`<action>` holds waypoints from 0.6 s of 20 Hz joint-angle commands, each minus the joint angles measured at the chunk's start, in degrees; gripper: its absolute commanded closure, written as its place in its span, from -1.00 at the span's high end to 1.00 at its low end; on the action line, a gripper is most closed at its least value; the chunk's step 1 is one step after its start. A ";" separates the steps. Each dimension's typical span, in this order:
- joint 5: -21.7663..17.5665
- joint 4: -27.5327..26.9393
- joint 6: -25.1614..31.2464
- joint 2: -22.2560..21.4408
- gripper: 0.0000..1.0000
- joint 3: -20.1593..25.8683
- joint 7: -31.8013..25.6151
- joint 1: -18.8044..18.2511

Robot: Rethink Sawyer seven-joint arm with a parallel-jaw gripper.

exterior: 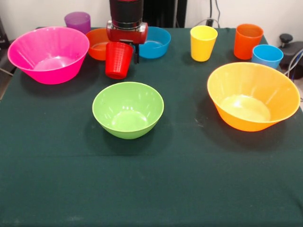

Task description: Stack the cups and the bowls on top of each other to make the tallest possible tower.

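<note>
Hanging tilted from the tool [127, 47], which grasps it by the rim, the red cup [118, 60] sits above the counter [151, 189] toward its far edge, with the green bowl [128, 109] just nearer the counter's middle, likely the base it must reach.

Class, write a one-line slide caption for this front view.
End effector holds the red cup right side up above the table, behind the green bowl.
</note>
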 commanded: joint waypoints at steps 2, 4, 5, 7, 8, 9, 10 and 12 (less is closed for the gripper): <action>-3.38 -5.56 -2.49 3.42 1.00 2.56 2.17 1.72; -3.25 -5.47 -2.35 3.38 1.00 2.71 2.21 1.57; -3.20 -5.47 -2.19 3.36 1.00 2.76 2.17 1.56; -3.14 -5.39 -1.94 3.24 1.00 2.73 2.15 1.61; -3.01 -5.40 -1.60 3.17 1.00 2.85 2.08 1.53; -2.74 -5.36 -0.74 3.06 1.00 3.24 1.83 1.25; -2.60 -5.45 -0.07 2.93 1.00 3.48 1.56 1.15; -2.19 -5.53 1.07 2.70 1.00 3.82 1.30 1.08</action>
